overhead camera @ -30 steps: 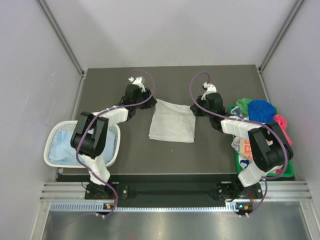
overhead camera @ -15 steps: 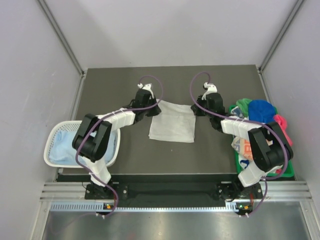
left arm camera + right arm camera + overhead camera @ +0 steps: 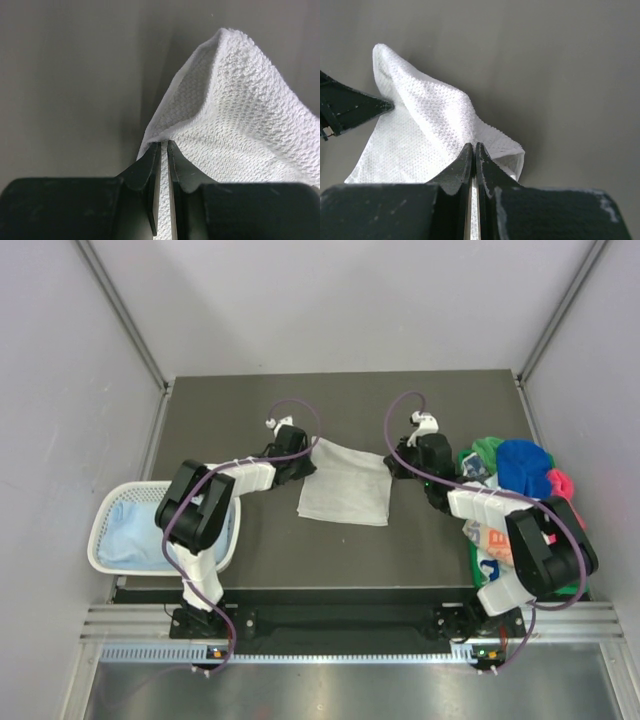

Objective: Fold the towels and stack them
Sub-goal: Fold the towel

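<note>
A whitish-grey towel point(image 3: 345, 486) lies folded flat in the middle of the dark table. My left gripper point(image 3: 309, 462) is shut on its far left corner, which bunches up between the fingers in the left wrist view point(image 3: 235, 125). My right gripper point(image 3: 392, 462) is shut on its far right corner, seen pinched in the right wrist view point(image 3: 445, 120). More towels, green, royal blue point(image 3: 524, 464), pink and a printed one point(image 3: 488, 533), are heaped at the right edge. A pale blue towel point(image 3: 140, 532) lies in the basket.
A white mesh basket point(image 3: 107, 520) stands at the table's left edge. A green tray point(image 3: 578, 585) holds the heaped towels on the right. Grey walls close in on both sides and behind.
My left gripper has moved right and down to the towel's far left corner and closed on it. My right gripper stayed at the far right corner.
</note>
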You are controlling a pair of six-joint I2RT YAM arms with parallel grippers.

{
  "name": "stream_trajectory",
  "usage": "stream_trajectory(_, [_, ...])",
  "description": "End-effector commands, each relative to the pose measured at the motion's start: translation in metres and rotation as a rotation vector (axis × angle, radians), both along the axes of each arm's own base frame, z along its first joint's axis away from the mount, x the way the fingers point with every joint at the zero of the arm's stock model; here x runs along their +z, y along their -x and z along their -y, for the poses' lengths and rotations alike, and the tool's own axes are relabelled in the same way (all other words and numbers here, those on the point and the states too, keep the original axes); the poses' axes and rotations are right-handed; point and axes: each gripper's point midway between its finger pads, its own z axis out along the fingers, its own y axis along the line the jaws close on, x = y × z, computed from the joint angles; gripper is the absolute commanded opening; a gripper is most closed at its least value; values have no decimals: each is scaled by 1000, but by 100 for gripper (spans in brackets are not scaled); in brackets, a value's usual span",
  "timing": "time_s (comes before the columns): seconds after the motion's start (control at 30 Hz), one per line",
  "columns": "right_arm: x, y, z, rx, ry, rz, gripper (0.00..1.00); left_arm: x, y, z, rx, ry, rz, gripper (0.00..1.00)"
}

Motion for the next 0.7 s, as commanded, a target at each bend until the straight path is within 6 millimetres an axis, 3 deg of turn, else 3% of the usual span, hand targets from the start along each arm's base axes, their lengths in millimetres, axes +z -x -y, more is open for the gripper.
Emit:
stream_trajectory(0.0, [27, 5, -10, 40, -42, 87, 0, 16, -16, 6, 49, 65, 56, 15])
stream_trajectory(0.17, [25, 15, -11, 52, -59, 87, 0, 11, -15, -9, 135, 79, 39, 15])
stream_trajectory(0.67, [14, 51, -13, 74, -122, 63, 0, 27, -13, -34, 295, 207, 65, 15])
